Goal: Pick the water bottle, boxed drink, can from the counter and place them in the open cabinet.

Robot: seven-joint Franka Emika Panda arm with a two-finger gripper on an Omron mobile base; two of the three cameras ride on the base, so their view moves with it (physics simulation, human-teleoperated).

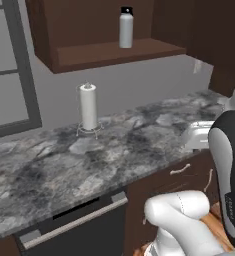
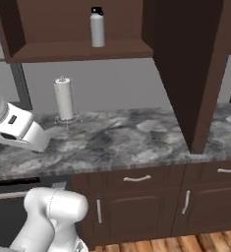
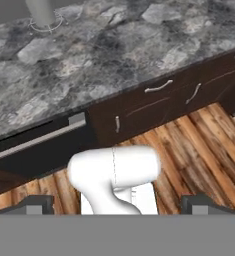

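Water bottle point(image 1: 126, 28) stood upright on the open cabinet point(image 1: 114, 52) shelf at top centre, paper towel roll point(image 1: 88, 106) on the counter point(image 1: 114, 150) below, gripper point(image 3: 117, 205) spread wide, nothing held

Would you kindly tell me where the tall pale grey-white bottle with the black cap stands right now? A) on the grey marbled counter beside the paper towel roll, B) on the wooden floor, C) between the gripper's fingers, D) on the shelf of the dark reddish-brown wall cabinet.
D: the pale grey-white bottle with the black cap stands upright on the shelf of the dark reddish-brown wall cabinet, above the counter.
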